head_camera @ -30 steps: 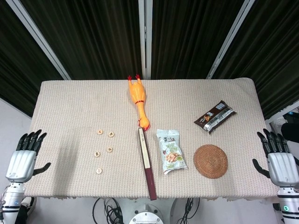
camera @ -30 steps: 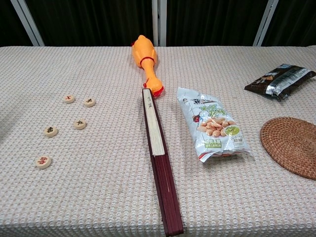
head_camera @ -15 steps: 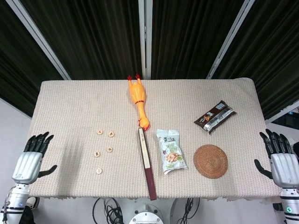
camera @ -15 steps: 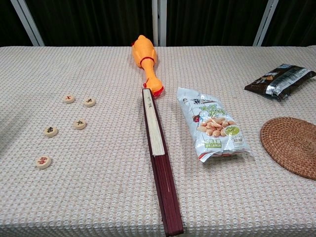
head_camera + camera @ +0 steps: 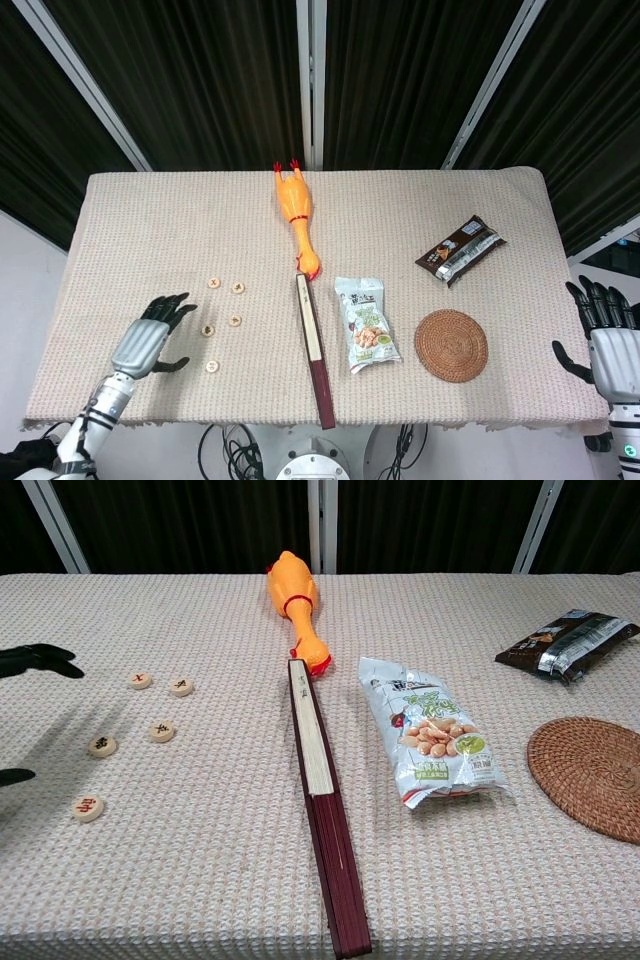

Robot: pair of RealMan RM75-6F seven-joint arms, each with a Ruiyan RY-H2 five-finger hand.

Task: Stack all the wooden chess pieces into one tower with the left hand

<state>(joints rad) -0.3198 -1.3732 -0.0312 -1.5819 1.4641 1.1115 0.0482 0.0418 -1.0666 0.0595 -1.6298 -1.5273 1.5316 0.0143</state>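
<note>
Hovering over the near-left part of the table (image 5: 130, 215), my left hand (image 5: 148, 342) holds nothing; its dark fingers (image 5: 172, 305) are spread apart and point toward the wooden chess pieces, with the thumb held out to the side. In the chest view only the dark fingertips (image 5: 38, 660) show at the left edge, with the thumb tip lower down.

Five wooden chess pieces lie flat and separate on the woven beige cloth, none stacked. Two sit side by side farthest from me: the far-left piece (image 5: 213, 283) and the far-right piece (image 5: 238, 288). Nearer are the middle-left piece (image 5: 207, 329) and the middle-right piece (image 5: 235, 321). The nearest piece (image 5: 211, 366) lies alone, just beside my thumb. My fingertips are close to the middle-left piece, not touching it.

My right hand (image 5: 612, 345) stays off the right edge of the table, fingers upright and apart, holding nothing.

Right of the pieces, a closed dark red folding fan (image 5: 314, 349) runs lengthwise toward me. A yellow rubber chicken (image 5: 296, 217) lies beyond it, its head near the fan's far end. A snack bag (image 5: 366, 324) lies beside the fan, then a round woven coaster (image 5: 451, 345), and a dark wrapped snack bar (image 5: 460, 249) farther back.
</note>
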